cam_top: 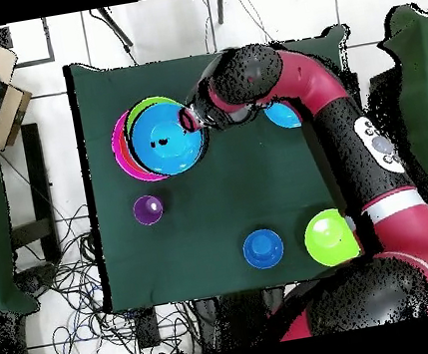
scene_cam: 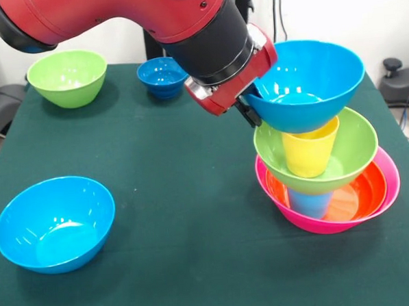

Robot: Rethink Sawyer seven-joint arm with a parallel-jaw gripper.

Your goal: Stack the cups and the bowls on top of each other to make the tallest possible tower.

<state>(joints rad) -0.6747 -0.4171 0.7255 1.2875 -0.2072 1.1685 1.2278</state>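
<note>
The tower stands at the right of the front view: pink bowl (scene_cam: pixel 391 177) as base, orange bowl (scene_cam: pixel 367 189), light blue cup (scene_cam: pixel 310 204), lime green bowl (scene_cam: pixel 355 148), yellow cup (scene_cam: pixel 311 151). A bright blue bowl (scene_cam: pixel 311 86) sits tilted on top of the yellow cup. My gripper (scene_cam: pixel 249 108) is at this bowl's left rim and appears shut on it. In the overhead view the gripper (cam_top: pixel 191 118) is at the right rim of the blue bowl (cam_top: pixel 169 137). A purple cup (cam_top: pixel 148 210) stands alone on the table, seen only in the overhead view.
A second lime green bowl (scene_cam: pixel 67 78) and a small dark-blue footed bowl (scene_cam: pixel 161 76) stand at the far side. Another bright blue bowl (scene_cam: pixel 55 224) sits near left. The arm (scene_cam: pixel 149 19) reaches over the table's middle. Green cloth covers the table (scene_cam: pixel 179 195).
</note>
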